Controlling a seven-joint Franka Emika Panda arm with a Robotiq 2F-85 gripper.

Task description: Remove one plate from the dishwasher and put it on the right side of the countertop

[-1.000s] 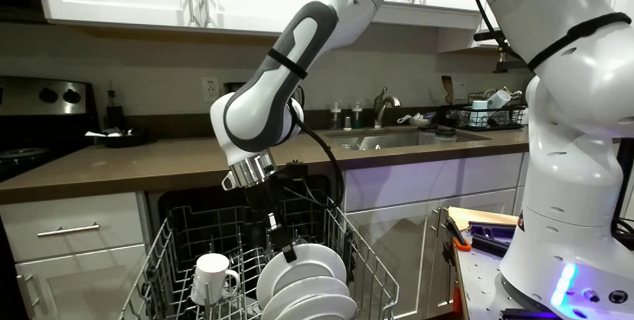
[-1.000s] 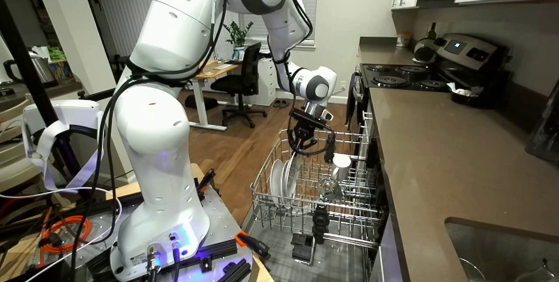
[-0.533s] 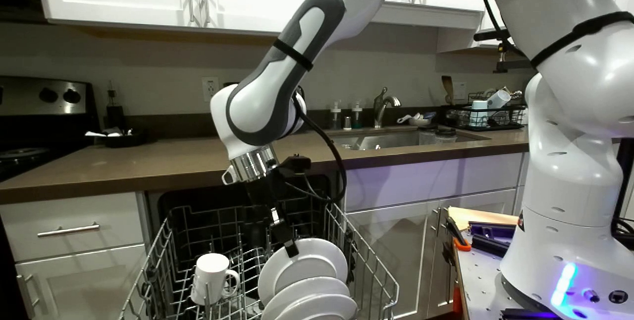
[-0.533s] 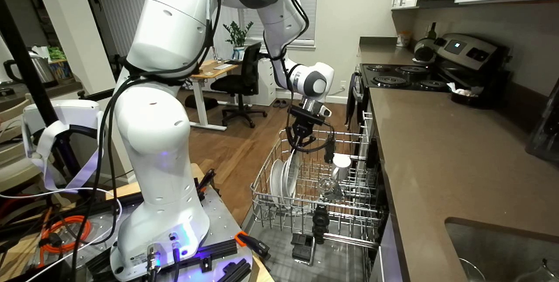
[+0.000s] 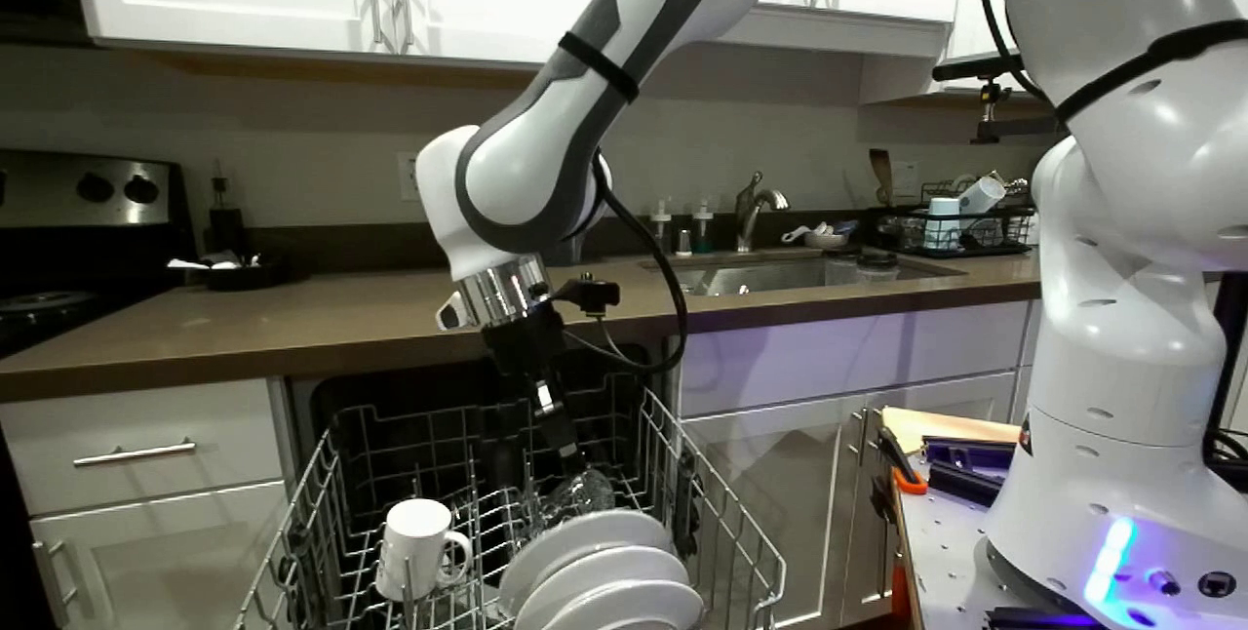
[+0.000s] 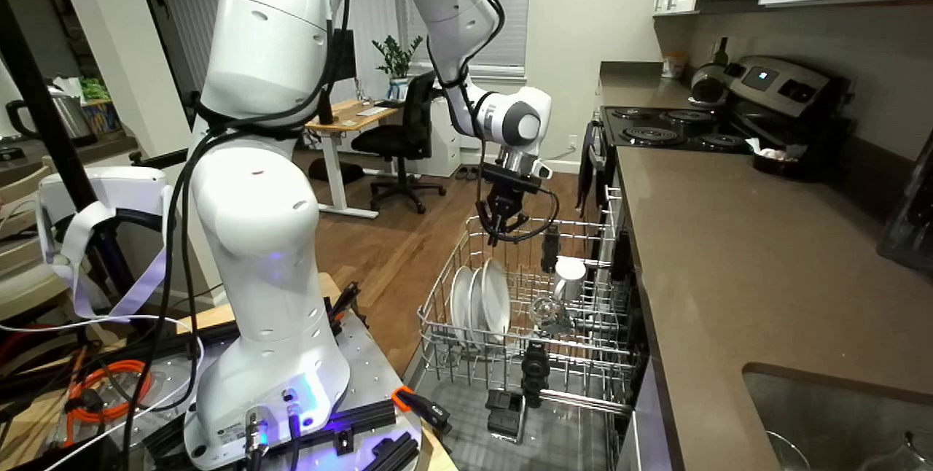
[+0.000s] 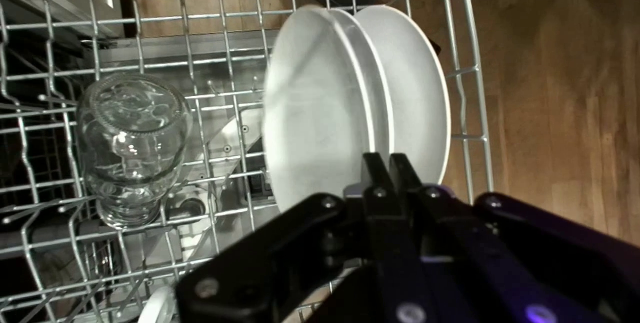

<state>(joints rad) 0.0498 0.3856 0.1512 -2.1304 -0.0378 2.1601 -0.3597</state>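
My jaws hang over the dishwasher rack (image 7: 469,137) drawn together, with only a thin slit between them and nothing caught in it. The white dinner plate (image 7: 315,108) I would go for is the innermost of three standing near the rack's outer edge, at the corner toward the robot base (image 6: 266,376). It lies just below the jaws, apart from them, as both exterior views show. What the coming grasp turns on: the jaws sit side by side across the line of the rim, so parting them should straddle it. Being round, the plate has no long axis; its disc runs along the outer edge, nearly upright, top seeming to lean outward, inner face toward the glass jar (image 7: 132,153). From the wrist view alone I cannot tell which rim the tips stand over. I judge the grasp is not yet made: I need to widen, drop, and take one rim only, since the middle plate (image 5: 604,564) sits close behind and could be pinched too. The lift to the brown tabletop (image 6: 729,259) comes after.
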